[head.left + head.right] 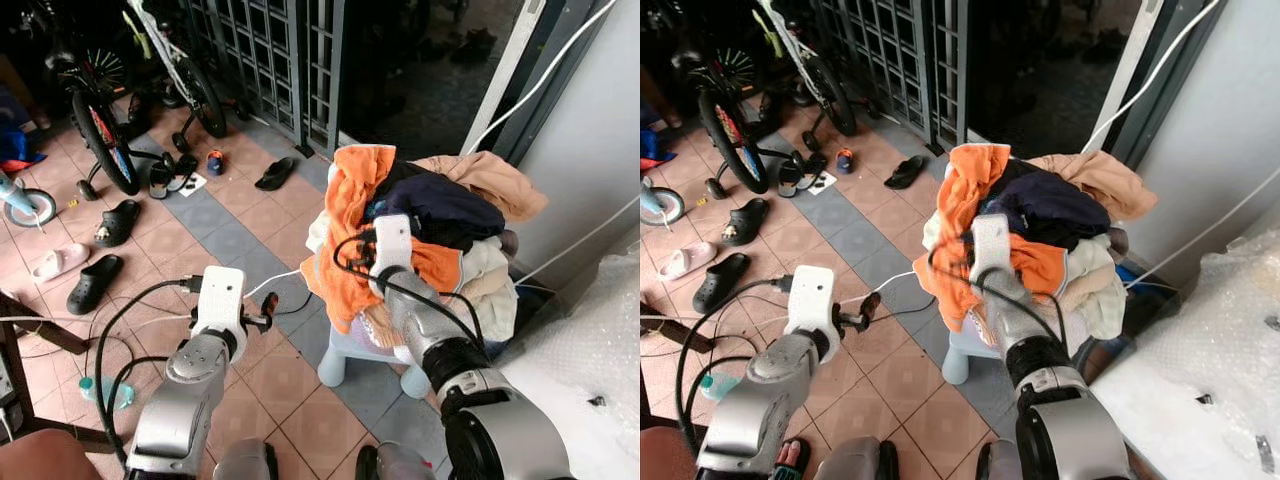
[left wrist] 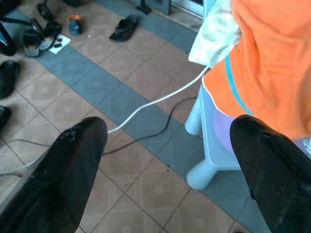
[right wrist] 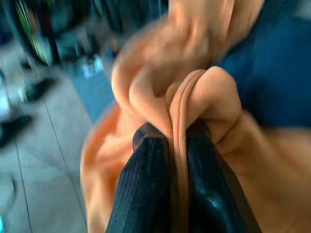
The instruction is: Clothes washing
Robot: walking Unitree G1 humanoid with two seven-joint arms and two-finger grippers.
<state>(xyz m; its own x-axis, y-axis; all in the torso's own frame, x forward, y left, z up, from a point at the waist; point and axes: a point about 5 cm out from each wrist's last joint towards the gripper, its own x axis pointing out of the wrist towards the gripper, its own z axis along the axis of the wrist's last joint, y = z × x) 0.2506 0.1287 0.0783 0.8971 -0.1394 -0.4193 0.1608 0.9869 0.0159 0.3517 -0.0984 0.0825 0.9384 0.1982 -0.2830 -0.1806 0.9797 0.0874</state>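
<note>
A heap of clothes [image 1: 430, 215] sits on a stool [image 1: 350, 355] standing on the floor [image 1: 240, 230], with the right tool [image 3: 177, 145] pinching a fold of it, the left tool [image 1: 262, 312] beside the stool's left, and sandals [image 1: 95, 265] and bicycles [image 1: 100, 110] farther left.

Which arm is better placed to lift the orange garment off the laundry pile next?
Right. The right gripper is already shut on a fold of the orange garment on the laundry pile. The left gripper is open, off to the side above the floor tiles, holding nothing.
</note>
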